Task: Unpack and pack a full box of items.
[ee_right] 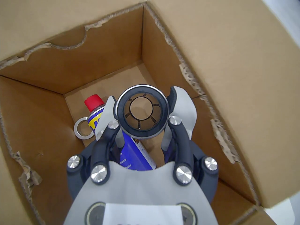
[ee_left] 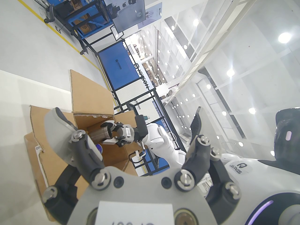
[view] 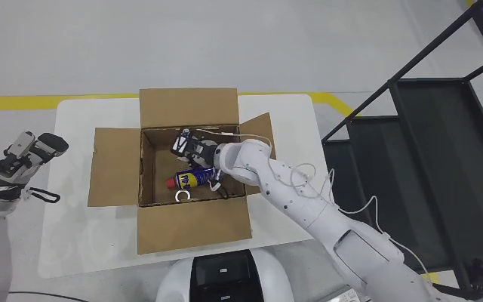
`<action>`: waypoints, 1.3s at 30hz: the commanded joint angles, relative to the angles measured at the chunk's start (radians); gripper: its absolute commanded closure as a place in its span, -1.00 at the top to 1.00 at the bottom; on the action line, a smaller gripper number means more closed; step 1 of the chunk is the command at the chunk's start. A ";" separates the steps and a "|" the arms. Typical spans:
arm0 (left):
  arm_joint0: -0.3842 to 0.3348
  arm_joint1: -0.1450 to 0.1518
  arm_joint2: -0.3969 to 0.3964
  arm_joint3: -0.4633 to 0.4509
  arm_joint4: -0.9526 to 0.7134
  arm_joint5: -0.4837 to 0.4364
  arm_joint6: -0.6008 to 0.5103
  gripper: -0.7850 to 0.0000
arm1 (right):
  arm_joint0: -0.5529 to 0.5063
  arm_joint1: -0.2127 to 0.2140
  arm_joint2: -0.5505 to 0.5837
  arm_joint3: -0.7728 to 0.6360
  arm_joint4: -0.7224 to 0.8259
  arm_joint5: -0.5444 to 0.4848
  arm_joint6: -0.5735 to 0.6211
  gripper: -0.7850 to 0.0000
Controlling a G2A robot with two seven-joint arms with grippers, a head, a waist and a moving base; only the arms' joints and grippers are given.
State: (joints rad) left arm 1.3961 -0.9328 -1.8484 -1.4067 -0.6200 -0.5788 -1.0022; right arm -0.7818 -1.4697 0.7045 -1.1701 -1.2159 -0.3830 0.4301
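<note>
1. Right hand (ee_right: 142,99) is clamped on a hollow metal cylinder (ee_right: 142,131) inside the open cardboard box (ee_right: 93,54).
2. On the box floor lies a spray can (ee_right: 95,111), with a metal ring (ee_right: 76,128) just beside it.
3. Left hand (ee_left: 127,115) is spread apart, holding nothing, at the surface's (view: 75,226) left edge.

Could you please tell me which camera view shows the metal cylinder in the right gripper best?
The right wrist view: the metal cylinder faces the camera end-on, clamped in the right gripper. The left wrist view shows its side from afar; in the top view the gripper hides most of it.
</note>
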 commanded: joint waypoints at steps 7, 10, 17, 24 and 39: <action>0.000 0.000 0.000 0.000 0.000 0.000 0.000 1.00 | 0.094 -0.075 -0.093 0.262 0.057 -0.007 -0.070 -1.00; 0.000 0.000 0.000 0.000 0.000 0.000 0.000 1.00 | 0.120 -0.096 -0.110 0.319 0.059 -0.003 -0.087 -0.97; 0.000 0.000 0.000 0.000 0.000 0.000 0.000 1.00 | 0.162 -0.136 -0.138 0.412 0.057 -0.001 -0.095 1.00; 0.000 0.000 0.000 0.000 0.000 0.000 0.000 1.00 | 0.163 -0.141 -0.116 0.384 0.061 -0.019 -0.145 1.00; -0.091 -0.003 0.072 0.215 0.216 -0.007 0.112 1.00 | -0.225 0.043 0.288 -0.360 0.069 -0.185 -0.093 1.00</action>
State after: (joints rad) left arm 1.3164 -0.9339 -1.7972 -1.2134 -0.4120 -0.5830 -0.8830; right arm -0.9575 -1.4375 0.9523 -1.4477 -1.1526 -0.5649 0.3237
